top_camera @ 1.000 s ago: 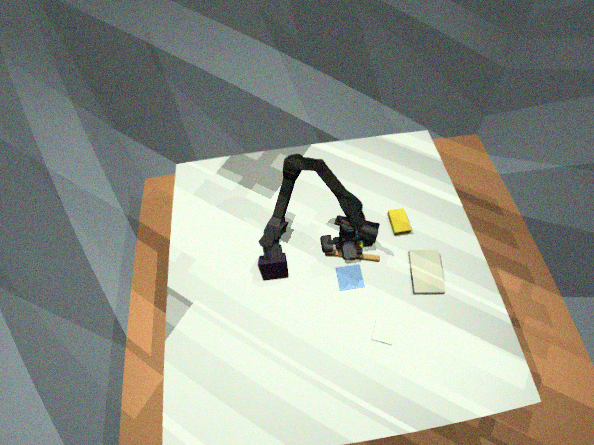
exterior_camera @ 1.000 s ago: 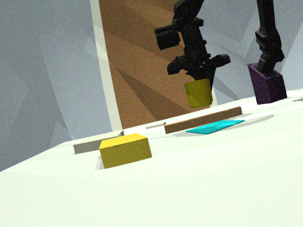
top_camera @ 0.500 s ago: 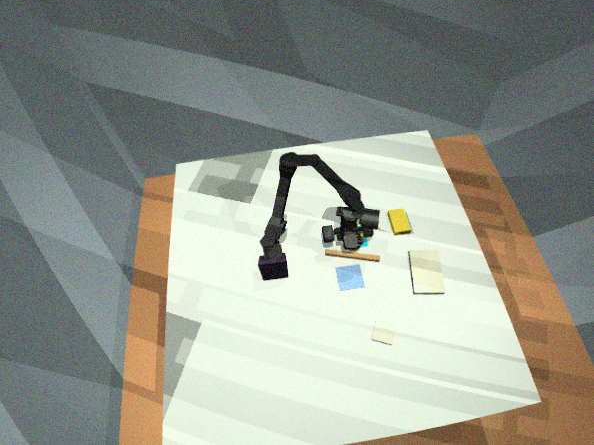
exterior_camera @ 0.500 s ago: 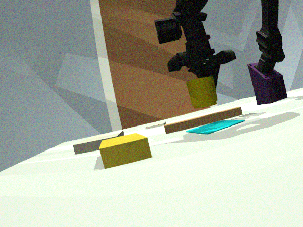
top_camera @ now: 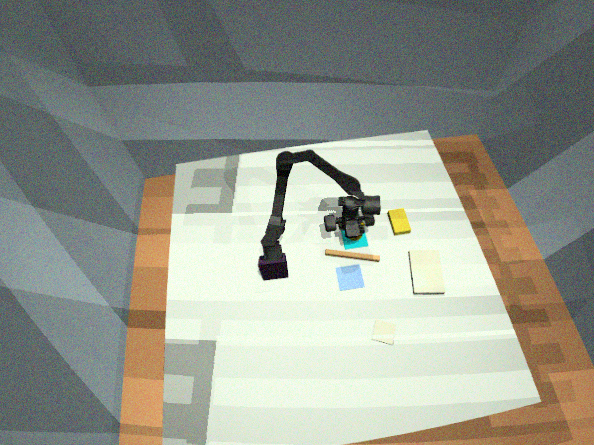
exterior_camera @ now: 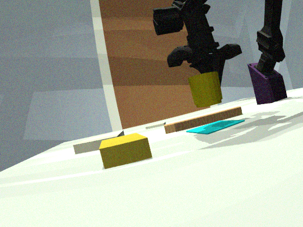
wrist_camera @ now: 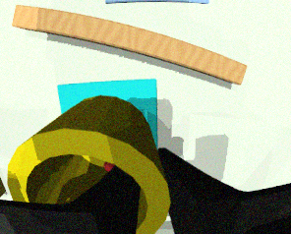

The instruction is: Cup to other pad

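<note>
My gripper [top_camera: 353,231] [exterior_camera: 211,72] [wrist_camera: 148,155] is shut on the wall of the yellow cup [exterior_camera: 205,90] [wrist_camera: 103,113], one finger inside it and one outside. The cup is off the table and looks about upright. A red marble [wrist_camera: 108,166] shows inside it; the rest of the inside is hidden by the finger and wall. The teal pad [top_camera: 356,245] [exterior_camera: 201,131] [wrist_camera: 98,88] lies below the cup, which covers part of it in the wrist view. The blue pad [top_camera: 350,277] [wrist_camera: 157,1] is bare, on the far side of the wooden bar.
The wooden bar [top_camera: 352,255] [exterior_camera: 204,119] [wrist_camera: 138,41] lies between the two pads. A yellow block [top_camera: 399,222] [exterior_camera: 127,150] and a cream book-like slab [top_camera: 426,272] lie to the right in the top view. A small cream tile [top_camera: 384,332] lies beyond the blue pad.
</note>
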Action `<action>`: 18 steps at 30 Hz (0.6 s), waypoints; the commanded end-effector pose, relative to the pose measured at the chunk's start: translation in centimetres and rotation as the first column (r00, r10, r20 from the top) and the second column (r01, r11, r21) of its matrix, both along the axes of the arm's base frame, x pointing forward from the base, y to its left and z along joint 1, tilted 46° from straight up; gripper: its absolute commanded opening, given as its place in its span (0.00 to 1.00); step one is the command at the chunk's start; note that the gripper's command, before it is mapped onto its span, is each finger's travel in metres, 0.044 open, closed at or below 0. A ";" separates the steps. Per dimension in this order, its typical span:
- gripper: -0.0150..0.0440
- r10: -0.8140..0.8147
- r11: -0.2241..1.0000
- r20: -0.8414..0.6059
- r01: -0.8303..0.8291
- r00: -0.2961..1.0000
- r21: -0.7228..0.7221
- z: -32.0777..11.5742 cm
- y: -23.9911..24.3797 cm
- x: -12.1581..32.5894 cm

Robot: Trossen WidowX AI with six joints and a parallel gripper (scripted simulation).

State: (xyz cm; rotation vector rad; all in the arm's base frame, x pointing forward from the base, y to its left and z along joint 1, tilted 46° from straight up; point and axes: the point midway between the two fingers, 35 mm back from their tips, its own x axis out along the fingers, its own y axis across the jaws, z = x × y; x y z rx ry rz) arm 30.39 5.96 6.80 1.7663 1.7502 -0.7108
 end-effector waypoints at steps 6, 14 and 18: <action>0.25 -0.001 1.000 0.010 0.001 1.000 0.004 0.9 0.8 0.4; 0.25 -0.001 1.000 0.010 0.001 1.000 0.004 0.1 1.6 0.5; 0.25 -0.001 1.000 0.010 0.001 1.000 0.004 -0.3 2.1 0.5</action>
